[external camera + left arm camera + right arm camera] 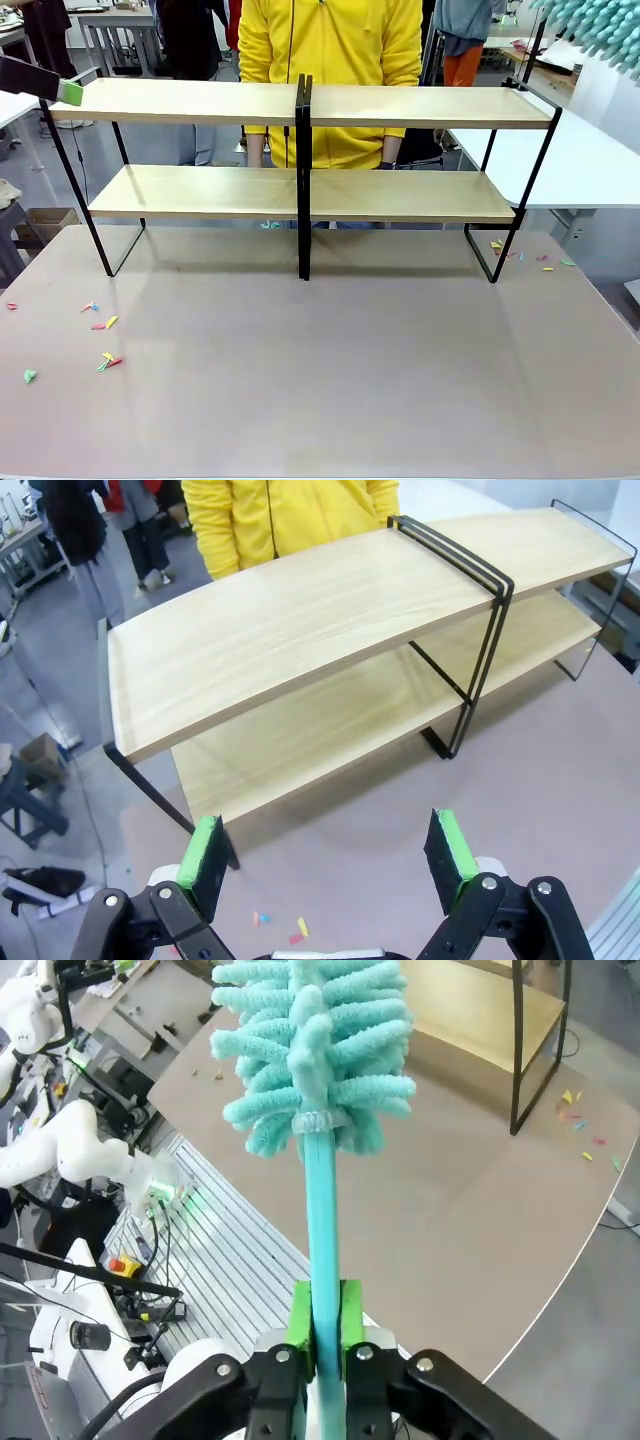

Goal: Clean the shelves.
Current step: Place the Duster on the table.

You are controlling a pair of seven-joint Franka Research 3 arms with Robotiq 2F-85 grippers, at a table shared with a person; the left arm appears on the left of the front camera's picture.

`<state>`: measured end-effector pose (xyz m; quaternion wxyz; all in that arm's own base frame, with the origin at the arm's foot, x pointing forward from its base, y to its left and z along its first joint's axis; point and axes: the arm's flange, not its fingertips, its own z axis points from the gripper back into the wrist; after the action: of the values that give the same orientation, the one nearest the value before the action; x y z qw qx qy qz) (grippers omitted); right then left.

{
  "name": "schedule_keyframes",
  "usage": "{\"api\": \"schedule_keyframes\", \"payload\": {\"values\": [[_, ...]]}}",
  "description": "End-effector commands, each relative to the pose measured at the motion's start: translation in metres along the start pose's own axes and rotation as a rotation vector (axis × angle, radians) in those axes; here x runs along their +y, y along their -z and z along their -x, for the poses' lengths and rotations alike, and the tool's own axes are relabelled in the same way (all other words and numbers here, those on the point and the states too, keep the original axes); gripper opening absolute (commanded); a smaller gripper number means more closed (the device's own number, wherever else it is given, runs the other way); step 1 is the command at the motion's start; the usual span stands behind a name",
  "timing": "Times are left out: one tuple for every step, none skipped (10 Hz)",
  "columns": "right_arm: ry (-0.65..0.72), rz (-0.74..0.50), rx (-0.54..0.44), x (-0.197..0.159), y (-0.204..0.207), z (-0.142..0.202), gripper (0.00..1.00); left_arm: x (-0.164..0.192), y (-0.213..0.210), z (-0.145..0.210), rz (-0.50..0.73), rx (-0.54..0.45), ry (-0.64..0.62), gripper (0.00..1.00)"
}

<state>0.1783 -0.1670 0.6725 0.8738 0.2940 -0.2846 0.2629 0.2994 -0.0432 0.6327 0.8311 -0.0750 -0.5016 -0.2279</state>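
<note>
Clamped between your right gripper's (322, 1325) pads, the teal duster (315, 1055) hangs above the shelves' (300, 105) right end, left gripper (330, 855) spread empty at their left end; the boards are already bare.

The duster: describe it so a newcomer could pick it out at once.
Start at the shelves on the beige tabletop, then look to their upper right end. There the right gripper is shut on a duster: a slim teal handle topped by fluffy teal noodle-like strands, nothing else here looks like it.
</note>
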Motion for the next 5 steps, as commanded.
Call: {"api": "schedule_keyframes", "payload": {"values": [[-0.001, 0.019, 0.008, -0.0014, -0.0087, -0.0001, 0.13, 0.0000, 0.0001, 0.0008, -0.005, -0.004, -0.001, 1.00], [-0.001, 0.019, 0.008, -0.0014, -0.0087, -0.0001, 0.13, 0.0000, 0.0001, 0.0008, -0.005, -0.004, -0.001, 1.00], [-0.001, 0.019, 0.008, -0.0014, -0.0087, -0.0001, 0.13, 0.0000, 0.0001, 0.0008, -0.005, -0.004, -0.001, 1.00], [-0.001, 0.019, 0.008, -0.0014, -0.0087, -0.0001, 0.13, 0.0000, 0.0001, 0.0008, -0.005, -0.004, -0.001, 1.00], [-0.001, 0.019, 0.008, -0.0014, -0.0087, -0.0001, 0.13, 0.0000, 0.0001, 0.0008, -0.005, -0.004, -0.001, 1.00]]}}
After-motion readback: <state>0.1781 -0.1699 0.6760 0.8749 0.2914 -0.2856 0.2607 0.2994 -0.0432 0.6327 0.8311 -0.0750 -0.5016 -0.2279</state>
